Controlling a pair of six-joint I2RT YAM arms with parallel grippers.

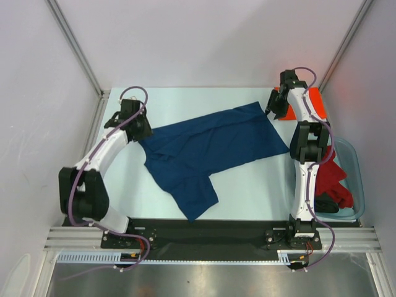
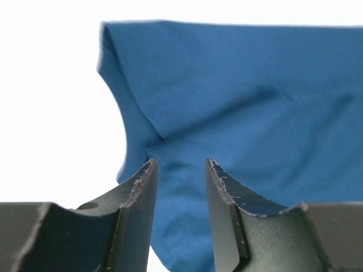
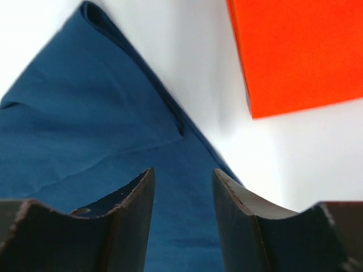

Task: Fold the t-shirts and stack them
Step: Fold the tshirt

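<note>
Navy t-shirt (image 1: 210, 148) spread out | left hand (image 2: 180, 165), right hand (image 3: 182, 173): jaws parted

Matt navy cloth shirt (image 1: 210, 148), matt orange cloth (image 3: 295, 51), scuffed black pincer fingers (image 2: 139, 192)

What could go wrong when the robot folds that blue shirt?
1. The blue shirt lies crooked and wrinkled, with one part poking toward the arms, so the fold may come out lopsided.
2. The right gripper hangs open at the shirt's far corner, close to the orange shirt; a wide move might nudge it.
3. The left gripper is open over the shirt's edge; it may pinch only a little cloth, which could slip out.
</note>
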